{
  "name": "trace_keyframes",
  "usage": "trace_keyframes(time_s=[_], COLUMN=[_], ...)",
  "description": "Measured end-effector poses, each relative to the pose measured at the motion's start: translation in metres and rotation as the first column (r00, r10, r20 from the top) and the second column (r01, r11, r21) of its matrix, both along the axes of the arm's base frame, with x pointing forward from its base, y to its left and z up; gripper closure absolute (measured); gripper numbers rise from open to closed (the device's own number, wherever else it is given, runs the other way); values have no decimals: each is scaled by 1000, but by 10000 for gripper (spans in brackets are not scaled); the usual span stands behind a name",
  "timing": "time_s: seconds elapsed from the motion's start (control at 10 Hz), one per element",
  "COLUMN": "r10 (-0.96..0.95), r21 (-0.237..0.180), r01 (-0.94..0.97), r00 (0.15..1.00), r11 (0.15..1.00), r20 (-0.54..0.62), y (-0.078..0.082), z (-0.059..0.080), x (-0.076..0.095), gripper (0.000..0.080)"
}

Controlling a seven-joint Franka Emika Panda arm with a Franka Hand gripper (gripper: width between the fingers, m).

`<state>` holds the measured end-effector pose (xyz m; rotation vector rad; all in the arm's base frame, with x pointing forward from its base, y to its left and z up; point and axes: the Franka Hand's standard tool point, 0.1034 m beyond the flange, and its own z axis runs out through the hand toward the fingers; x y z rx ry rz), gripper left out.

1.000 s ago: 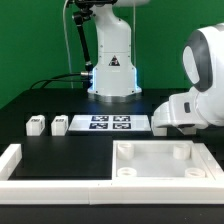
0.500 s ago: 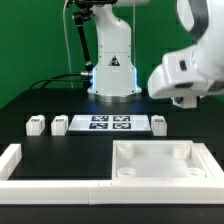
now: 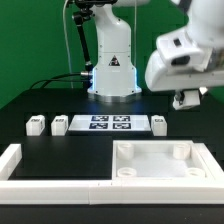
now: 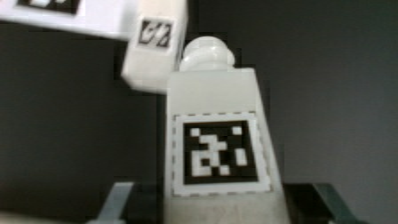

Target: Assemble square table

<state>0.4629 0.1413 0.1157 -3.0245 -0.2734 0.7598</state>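
There were four small white tagged block legs [image 3: 36, 125], one white square plastic slab [image 3: 150, 166], one marker board [image 3: 105, 124] and one long white border rail [image 3: 12, 160].

From my remote station I see a matte black table top [image 3: 30, 100] filling the lower part of the exterior view, with a soft sheen towards its back edge. Behind it stands a flat, bright green backdrop wall [image 3: 30, 40], evenly lit, with no hard shadows. A thin black cable [image 3: 50, 78] runs along the back of the table on the exterior view's left. A long white border rail [image 3: 18, 162] edges the table's front and turns a corner at the exterior view's left. The marker board [image 3: 108, 124] lies flat mid-table.
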Motion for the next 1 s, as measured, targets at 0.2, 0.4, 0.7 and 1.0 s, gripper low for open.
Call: trace_keyframes(time_s=[0.2,0.4,0.7,1.0], r10=[11,7,-13,-49], r21=[42,65,89,125], r01=[-17,-27,-34,-32], r00=[991,955,876,804], r11=[999,998,995,992], r20=[133,297,482,592], y=[-20,-22,-23,-25], z=[36,38,33,21], x=[39,50,58,120], gripper=[509,509,509,509])
